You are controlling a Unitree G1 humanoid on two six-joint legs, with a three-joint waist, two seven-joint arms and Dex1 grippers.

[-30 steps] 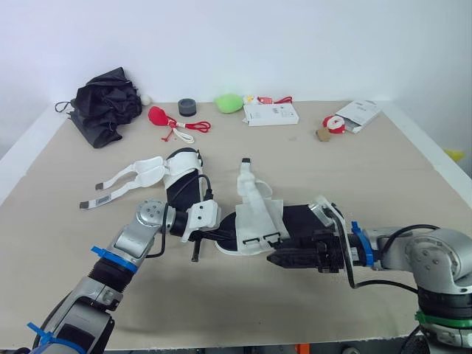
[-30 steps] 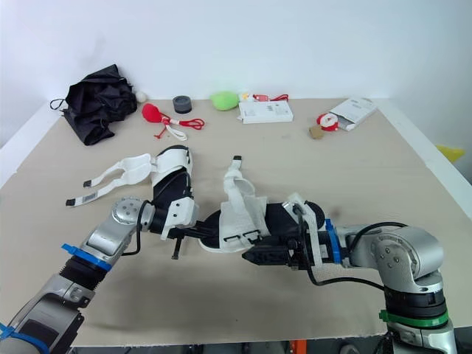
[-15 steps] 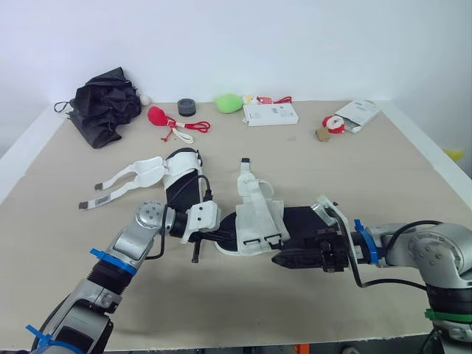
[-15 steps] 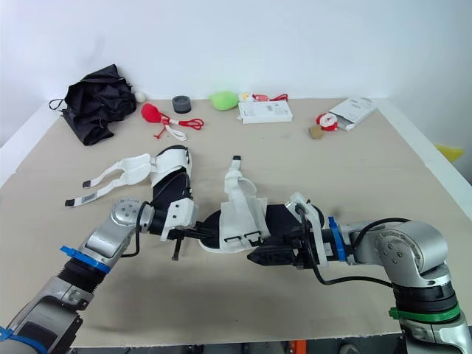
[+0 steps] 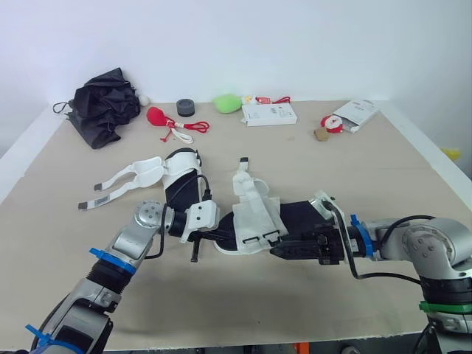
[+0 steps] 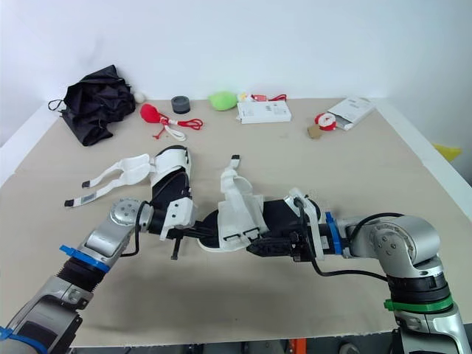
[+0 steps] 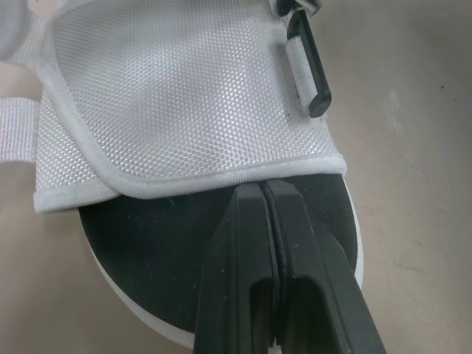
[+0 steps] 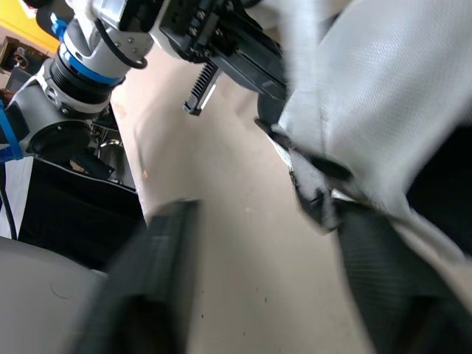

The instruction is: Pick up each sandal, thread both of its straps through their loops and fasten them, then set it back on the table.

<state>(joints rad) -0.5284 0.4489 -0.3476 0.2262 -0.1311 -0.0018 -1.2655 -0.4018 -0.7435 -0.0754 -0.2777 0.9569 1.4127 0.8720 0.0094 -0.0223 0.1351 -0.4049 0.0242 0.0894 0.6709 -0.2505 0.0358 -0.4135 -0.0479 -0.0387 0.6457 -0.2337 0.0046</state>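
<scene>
1. One sandal [image 5: 254, 217] lies on the table [image 5: 221, 310], long axis left-right, rounded end at our left gripper [image 5: 220, 236], whose fingers are pressed together.
2. Our right gripper [image 5: 279, 252] gapes beside it.
3. White box [image 5: 271, 113] print: unreadable to us.

The white mesh-strapped sandal [image 5: 254, 217] shows a fine woven grid on its straps and a black footbed rimmed in white. The second white-strapped sandal [image 5: 177, 169] has the same colours. The flat tabletop [image 5: 354, 169] is plain beige. The crumpled fabric bundle [image 5: 107, 103] is black, the small soft pouch [image 5: 158, 116] red, the soft rounded lump [image 5: 228, 102] lime green, the flat cardboard box [image 5: 270, 113] white.
</scene>
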